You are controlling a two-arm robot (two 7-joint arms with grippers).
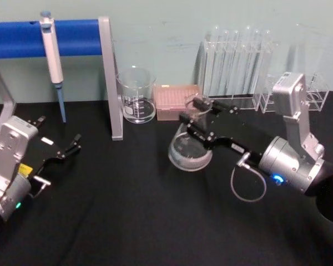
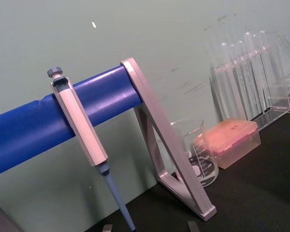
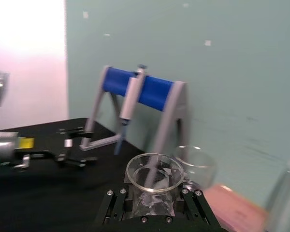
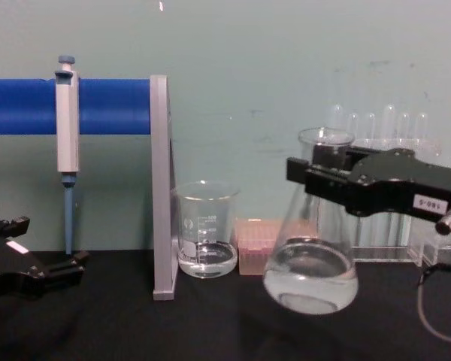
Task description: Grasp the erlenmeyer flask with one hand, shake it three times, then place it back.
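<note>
1. The erlenmeyer flask (image 4: 310, 263) is in the grip of the right gripper (image 4: 323, 169), just right of the table's middle. It is at about 4 o'clock from the beaker (image 1: 137, 97), and the pink box (image 1: 175, 102) is at its 11 o'clock.
2. The black fingers are pinched on the narrow neck just under the flared rim, one on each side. The wide base tips towards me and looks to be hanging clear of the black cloth.
3. It is thin, stiff glass, so I'd call it fragile, and smooth enough to slip. The flare above the fingers should act as a stop.
4. Clear liquid pools low in the base. To my eye that weight sits well below the hold and will swing when shaken, and the open mouth could spill.
5. The neck seems the right place to hold it, since the cone would squirt out of flat jaws.
6. The left gripper (image 1: 58, 133) rests at the table's 9 o'clock, fingers spread and holding nothing.
</note>
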